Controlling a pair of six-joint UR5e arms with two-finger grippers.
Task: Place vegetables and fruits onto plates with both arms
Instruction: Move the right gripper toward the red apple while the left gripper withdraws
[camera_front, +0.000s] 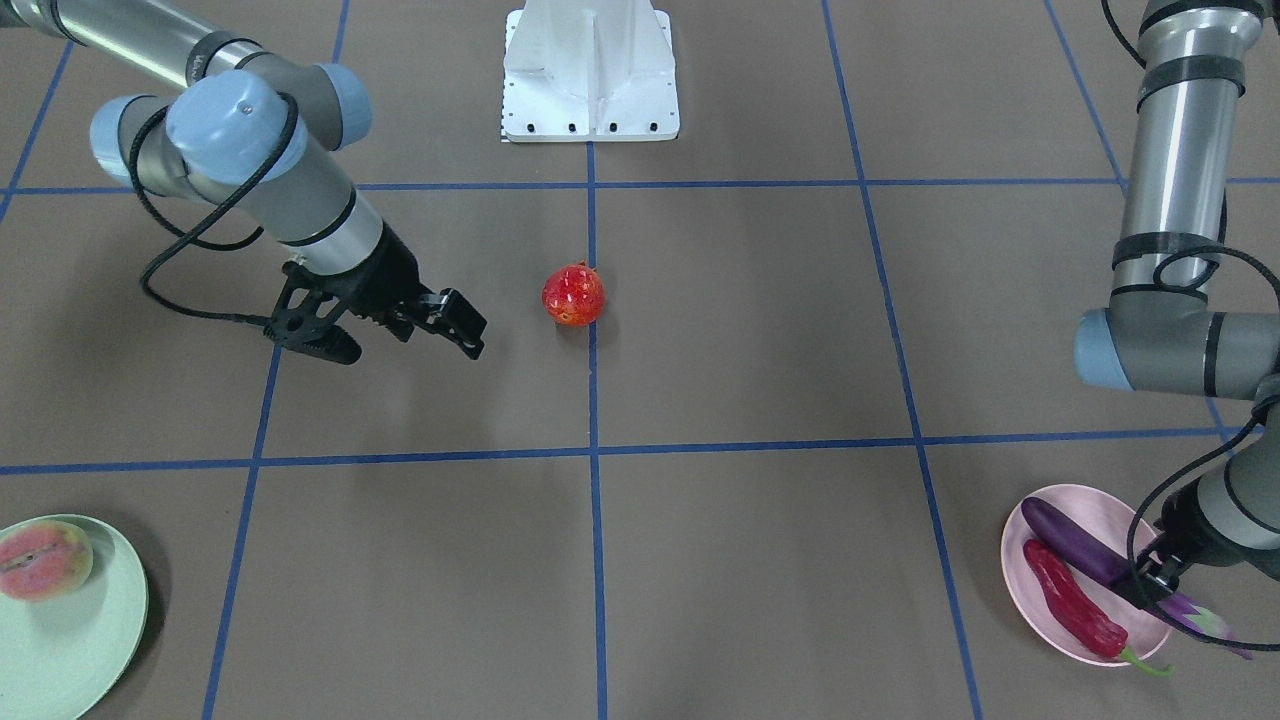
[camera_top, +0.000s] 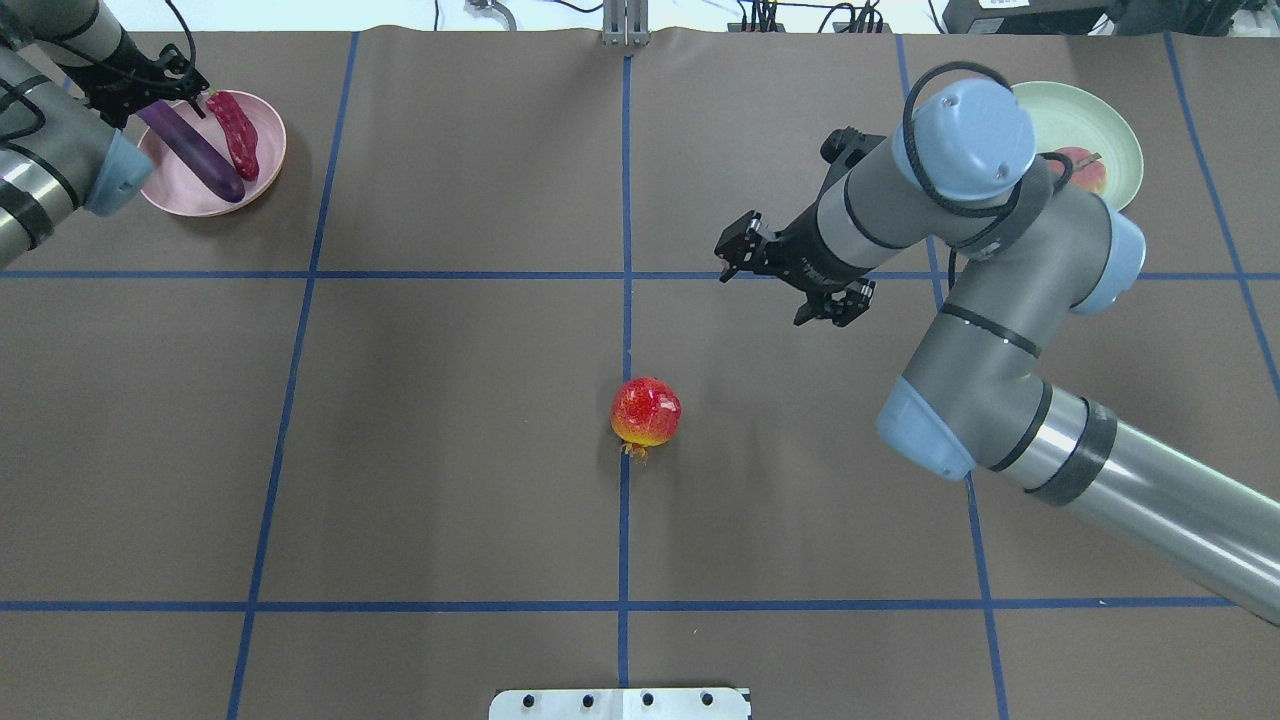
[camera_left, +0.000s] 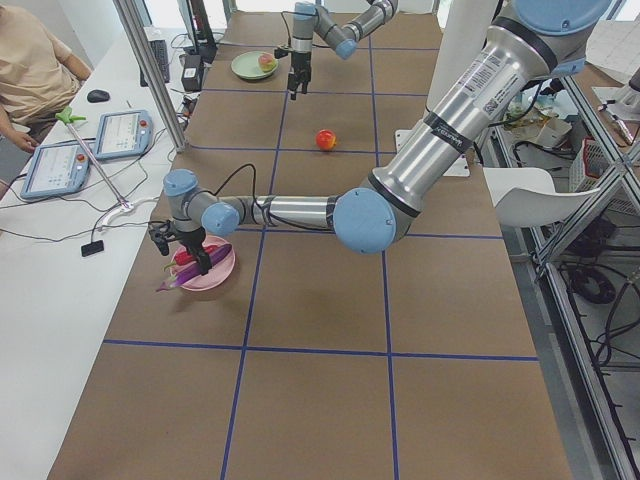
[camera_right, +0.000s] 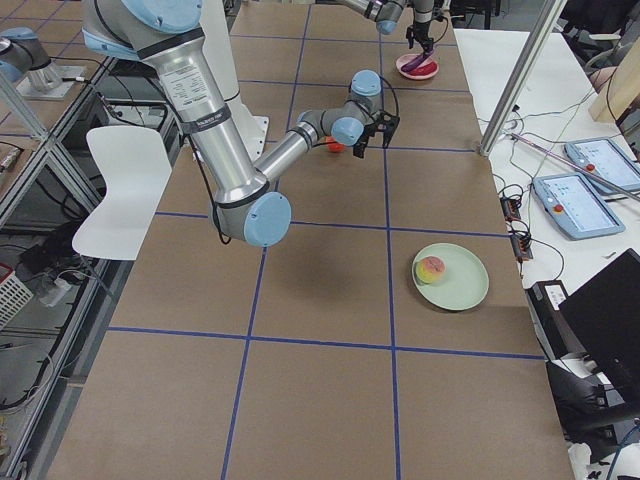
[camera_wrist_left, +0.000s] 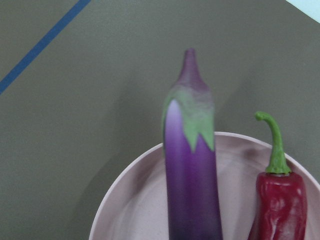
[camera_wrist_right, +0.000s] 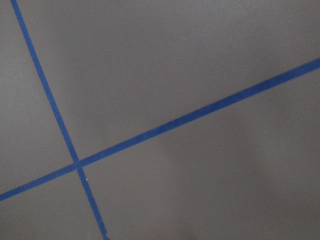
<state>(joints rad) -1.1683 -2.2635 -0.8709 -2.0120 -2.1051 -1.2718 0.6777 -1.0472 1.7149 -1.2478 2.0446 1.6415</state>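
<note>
The purple eggplant and the red chili lie side by side on the pink plate. The eggplant's calyx end sticks out over the rim in the left wrist view. My left gripper is low over the eggplant near that end, open and not gripping it. The peach lies on the mint plate. The pomegranate sits alone on the table's middle line. My right gripper is open and empty above the table, beside the pomegranate.
The white base block stands at the robot's edge of the table. Blue tape lines cross the brown table. The right wrist view shows only table and tape. An operator and tablets are beyond the far edge.
</note>
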